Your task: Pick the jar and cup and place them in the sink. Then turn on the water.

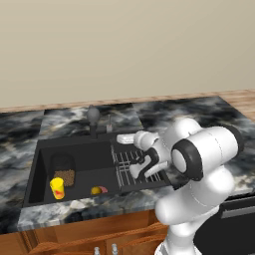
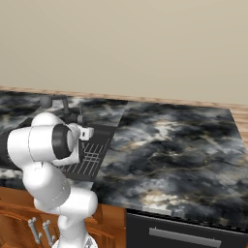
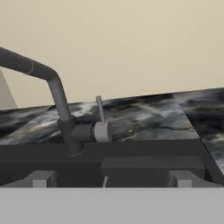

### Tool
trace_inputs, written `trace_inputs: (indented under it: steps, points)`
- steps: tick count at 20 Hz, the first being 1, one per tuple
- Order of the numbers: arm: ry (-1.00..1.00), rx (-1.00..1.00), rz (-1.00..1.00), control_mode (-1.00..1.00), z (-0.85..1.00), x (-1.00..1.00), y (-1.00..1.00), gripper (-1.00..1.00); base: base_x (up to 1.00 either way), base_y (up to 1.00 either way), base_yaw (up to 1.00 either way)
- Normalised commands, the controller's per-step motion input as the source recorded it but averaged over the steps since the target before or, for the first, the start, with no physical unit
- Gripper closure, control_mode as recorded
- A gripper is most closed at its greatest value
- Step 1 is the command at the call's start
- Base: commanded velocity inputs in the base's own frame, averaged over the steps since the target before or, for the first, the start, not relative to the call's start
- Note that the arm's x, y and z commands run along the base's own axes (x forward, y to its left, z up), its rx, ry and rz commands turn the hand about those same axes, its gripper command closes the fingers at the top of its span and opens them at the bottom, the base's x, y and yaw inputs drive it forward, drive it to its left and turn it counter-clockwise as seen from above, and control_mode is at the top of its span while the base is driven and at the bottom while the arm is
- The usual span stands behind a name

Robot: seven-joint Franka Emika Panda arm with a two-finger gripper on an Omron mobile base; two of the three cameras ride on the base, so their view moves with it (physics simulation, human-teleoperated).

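A plain beige wall (image 1: 124, 45) rises at the far side. Along its foot runs a thin wooden strip (image 1: 149, 98). The dark marbled counter (image 2: 174, 145) spans left to right, over wooden cabinets (image 1: 89, 234) with metal handles (image 2: 34, 230) at the near edge.

The white arm rises from the base, folds at a bulky elbow and reaches forward and down — the wrist bends low, the hand pointing ahead. The gripper (image 3: 111, 179) has its jaws spread wide, both grey fingertips (image 3: 39, 179) well apart at the bottom of the hand view — nothing sits between them.
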Motion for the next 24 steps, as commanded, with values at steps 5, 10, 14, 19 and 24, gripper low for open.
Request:
trace_inputs:
  steps: [5,10,14,19,24]
  points:
    - [0.00,0.00,0.00,-1.00,0.38,0.00,0.00,-1.00,0.00,0.00,0.00]
    - [0.00,0.00,0.00,-1.00,0.13,0.00,0.00,-1.00,0.00,0.00,0.00]
    - [0.00,0.00,0.00,-1.00,0.00,0.00,0.00,-1.00,0.00,0.00,0.00]
    - [-0.01,0.00,0.00,-1.00,0.00,0.01,0.00,-1.00,0.00,0.00,0.00]
    - [-0.03,0.00,0.00,-1.00,0.00,0.00,0.00,-1.00,0.00,0.00,0.00]
